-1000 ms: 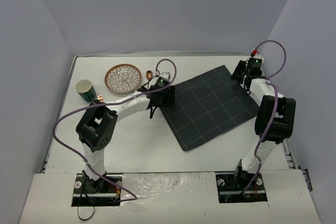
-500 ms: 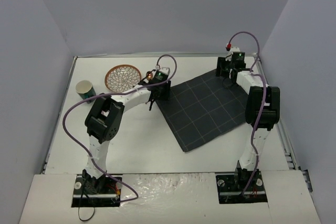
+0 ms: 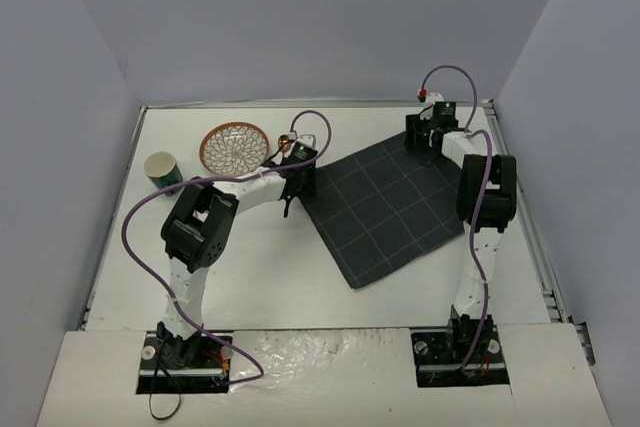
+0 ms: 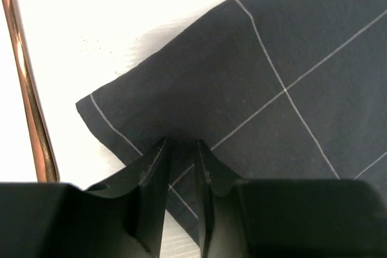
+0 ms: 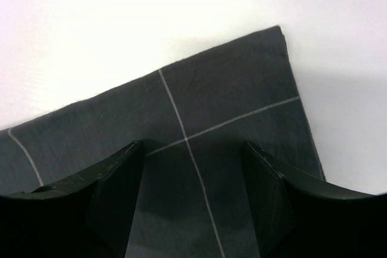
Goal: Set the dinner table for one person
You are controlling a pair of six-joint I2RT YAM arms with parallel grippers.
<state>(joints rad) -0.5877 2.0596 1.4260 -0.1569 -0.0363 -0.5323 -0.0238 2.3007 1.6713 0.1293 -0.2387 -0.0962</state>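
The dinner table (image 3: 270, 267) is a plain matte white top that fills the floor of the booth, w/ blue-grey walls (image 3: 300, 27) close on the left, far and right sides and a thin raised rim along the far edge. A dark grey cloth (image 3: 395, 207) w/ thin grid lines lies flat on its right-centre, turned diagonally.

The cloth's far corner sits near the far rim and its right corner is hidden behind the right arm. Bare white top shows from the cloth's near corner to the arm bases, and in a broad strip on the left.

Left gripper (image 4: 180, 143) is at the cloth's left corner, tips down on the fabric, jaws nearly together w/ a slim gap. Can't tell if cloth is pinched. Right gripper (image 5: 193, 149) is over the far corner, jaws part open, cloth between them.

At far left are a patterned plate (image 3: 235, 148), a cup (image 3: 163, 171) and a copper spoon (image 4: 27, 89) — the spoon lies just beside the left gripper.
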